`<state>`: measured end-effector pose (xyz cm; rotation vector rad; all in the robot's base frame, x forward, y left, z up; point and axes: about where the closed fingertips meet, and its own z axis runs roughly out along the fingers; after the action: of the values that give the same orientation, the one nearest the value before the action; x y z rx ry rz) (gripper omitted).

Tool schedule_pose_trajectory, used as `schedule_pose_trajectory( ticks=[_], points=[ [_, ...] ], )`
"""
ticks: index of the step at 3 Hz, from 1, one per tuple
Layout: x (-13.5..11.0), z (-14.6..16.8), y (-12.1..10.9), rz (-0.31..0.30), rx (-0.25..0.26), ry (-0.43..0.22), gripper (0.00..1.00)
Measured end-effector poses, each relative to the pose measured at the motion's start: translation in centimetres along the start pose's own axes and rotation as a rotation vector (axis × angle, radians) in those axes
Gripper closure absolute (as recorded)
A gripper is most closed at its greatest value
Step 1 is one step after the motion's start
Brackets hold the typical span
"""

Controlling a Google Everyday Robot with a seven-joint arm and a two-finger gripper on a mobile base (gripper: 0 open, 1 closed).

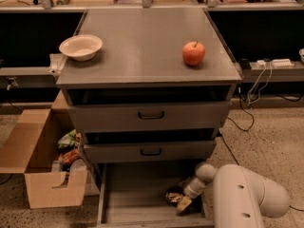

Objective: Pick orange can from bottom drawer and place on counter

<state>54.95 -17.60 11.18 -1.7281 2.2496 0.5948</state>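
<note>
The bottom drawer is pulled out at the foot of the cabinet, showing its flat grey floor. The orange can, small, shiny and creased, lies in the drawer's right part. My gripper reaches down into the drawer from the right. It sits right at the can, on the can's right side. My white arm fills the lower right corner. The counter is the grey slab on top of the cabinet.
A red-orange apple sits on the counter's right side and a white bowl on its left. Two shut drawer fronts with black handles are above the open drawer. An open cardboard box stands at the left. Cables lie at the right.
</note>
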Motion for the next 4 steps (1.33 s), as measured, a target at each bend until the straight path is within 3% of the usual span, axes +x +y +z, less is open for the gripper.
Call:
schedule_pose_trajectory(
  ticks=[2,3,4],
  points=[
    [-0.2,-0.9,0.2,-0.008,0.019,-0.014,0.65],
    [-2.9,-7.0,1.7,-0.074,0.09,-0.12,0.96],
    [-4.5,-12.9,3.9,-0.136,0.14,-0.219,1.0]
  ],
)
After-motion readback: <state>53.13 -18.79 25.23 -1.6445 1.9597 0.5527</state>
